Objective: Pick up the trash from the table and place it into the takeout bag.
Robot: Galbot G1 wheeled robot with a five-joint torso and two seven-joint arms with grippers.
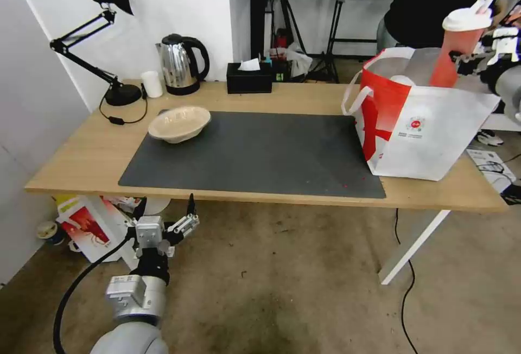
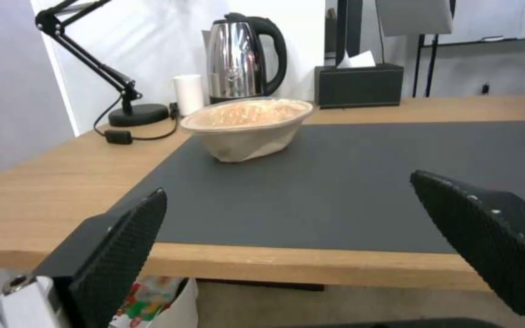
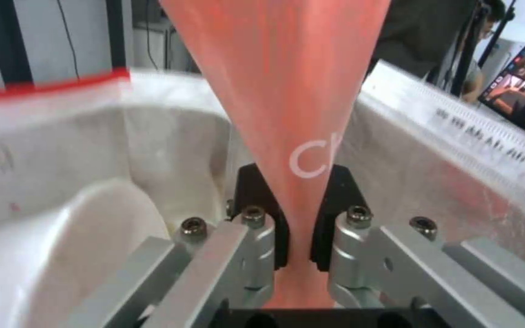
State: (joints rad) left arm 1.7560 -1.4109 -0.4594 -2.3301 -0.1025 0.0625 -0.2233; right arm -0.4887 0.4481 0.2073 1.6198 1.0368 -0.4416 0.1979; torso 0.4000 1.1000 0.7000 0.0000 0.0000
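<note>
My right gripper (image 1: 476, 62) (image 3: 299, 200) is shut on the translucent red cup (image 1: 457, 52) (image 3: 287, 91) with its white lid, holding it tilted over the open top of the red-and-white takeout bag (image 1: 429, 137) (image 3: 445, 150) at the table's right end. A white bowl (image 1: 404, 79) (image 3: 62, 241) lies inside the bag. The beige pulp bowl (image 1: 179, 123) (image 2: 247, 125) rests on the far left corner of the dark mat (image 1: 260, 153). Below the table's (image 1: 81, 164) front edge, my left gripper (image 1: 187, 217) (image 2: 288, 184) hangs open and empty, facing that bowl.
Along the back edge stand a black desk lamp (image 1: 108, 44), a small white cup (image 1: 152, 83), a steel kettle (image 1: 182, 63) and a black tissue box (image 1: 249, 78). A smaller printed bag (image 1: 89, 226) sits on the floor under the left end. A person stands behind the takeout bag.
</note>
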